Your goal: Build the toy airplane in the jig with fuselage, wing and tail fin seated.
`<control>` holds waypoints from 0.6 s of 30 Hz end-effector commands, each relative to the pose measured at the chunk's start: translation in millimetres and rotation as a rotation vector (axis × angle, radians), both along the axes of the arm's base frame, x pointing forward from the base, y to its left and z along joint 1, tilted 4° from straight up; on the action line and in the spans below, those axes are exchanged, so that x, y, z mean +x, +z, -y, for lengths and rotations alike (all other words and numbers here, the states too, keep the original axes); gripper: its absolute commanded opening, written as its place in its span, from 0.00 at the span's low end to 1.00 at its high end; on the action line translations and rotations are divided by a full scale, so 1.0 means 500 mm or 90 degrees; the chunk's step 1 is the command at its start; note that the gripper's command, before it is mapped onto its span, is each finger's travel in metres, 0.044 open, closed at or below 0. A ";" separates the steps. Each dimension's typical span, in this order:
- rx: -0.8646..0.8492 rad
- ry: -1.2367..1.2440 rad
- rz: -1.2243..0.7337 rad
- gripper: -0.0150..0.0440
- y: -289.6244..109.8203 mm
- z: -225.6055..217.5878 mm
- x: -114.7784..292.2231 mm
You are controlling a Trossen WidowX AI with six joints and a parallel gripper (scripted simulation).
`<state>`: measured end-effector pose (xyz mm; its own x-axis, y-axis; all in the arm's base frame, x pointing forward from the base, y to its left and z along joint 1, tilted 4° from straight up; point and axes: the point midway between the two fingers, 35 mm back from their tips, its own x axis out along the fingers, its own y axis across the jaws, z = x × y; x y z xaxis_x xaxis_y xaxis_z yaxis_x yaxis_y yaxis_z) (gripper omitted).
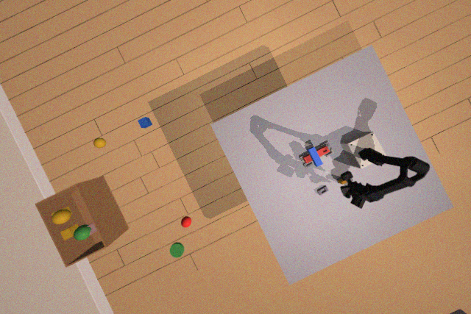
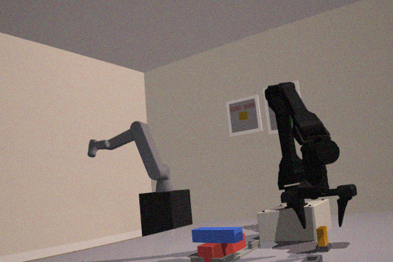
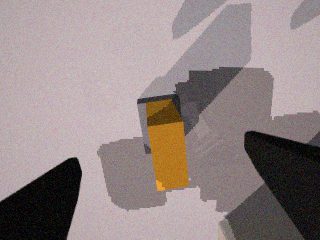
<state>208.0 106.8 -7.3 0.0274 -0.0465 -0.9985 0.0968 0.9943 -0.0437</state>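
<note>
The red fuselage (image 1: 324, 150) (image 2: 236, 246) lies lengthwise in the grey cradle (image 2: 253, 244). The blue wing (image 1: 315, 157) (image 2: 217, 235) lies level across the top of the fuselage; its tab is hidden. The orange tail fin (image 1: 343, 181) (image 2: 322, 237) (image 3: 170, 157) stands upright in a small dark holder (image 2: 323, 248), apart from the cradle. My gripper (image 2: 322, 227) (image 3: 163, 152) is wide open and empty, above the fin. In the wrist view the fin shows between the two fingers, about midway, and touches neither.
A small empty grey holder (image 1: 321, 190) (image 2: 312, 258) sits on the table in front of the fin. The white base box (image 1: 374, 147) (image 2: 285, 226) stands behind the fin. The grey table top (image 1: 304, 242) ends at a straight edge.
</note>
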 end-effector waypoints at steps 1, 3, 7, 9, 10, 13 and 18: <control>-0.004 0.003 -0.009 1.00 -0.017 0.004 -0.006; -0.004 0.003 -0.009 1.00 -0.023 0.004 -0.006; -0.004 0.003 -0.009 1.00 -0.036 0.005 -0.006; -0.004 0.003 -0.009 1.00 -0.043 0.006 -0.006; -0.004 0.003 -0.009 1.00 -0.046 0.006 -0.006; -0.005 0.003 -0.009 1.00 -0.056 0.007 -0.007; -0.005 0.003 -0.009 1.00 -0.072 0.009 -0.008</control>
